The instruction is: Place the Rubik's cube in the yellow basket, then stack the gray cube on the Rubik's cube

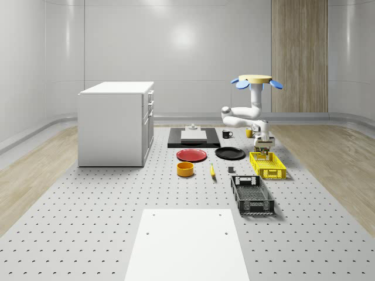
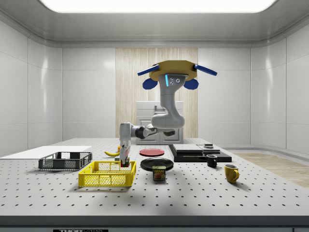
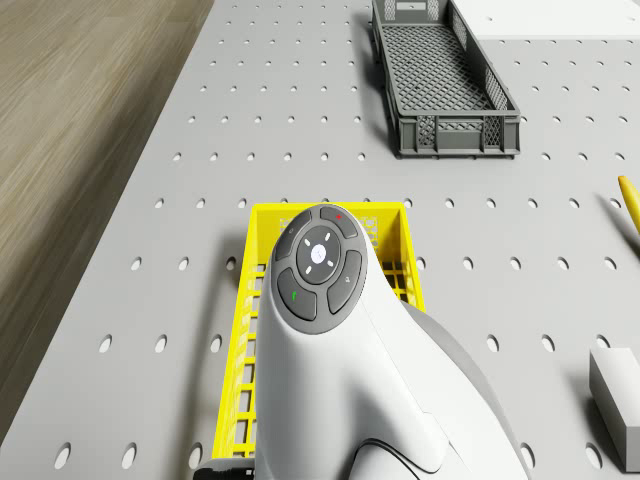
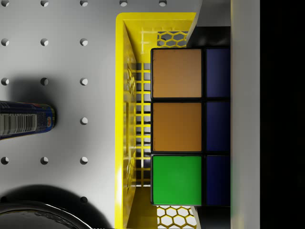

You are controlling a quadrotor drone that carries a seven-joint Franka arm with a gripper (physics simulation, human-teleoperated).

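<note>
The table (image 1: 88, 222) is seen from above in front and level from its side, while the basket (image 3: 250, 330) is viewed closely from drone and wrist.

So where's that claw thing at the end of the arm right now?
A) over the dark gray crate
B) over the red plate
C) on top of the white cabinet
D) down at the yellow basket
D: the gripper reaches down into the yellow basket while the drone hovers above the table, and the wrist view shows the Rubik's cube between the fingers, just inside the basket's wall.
</note>
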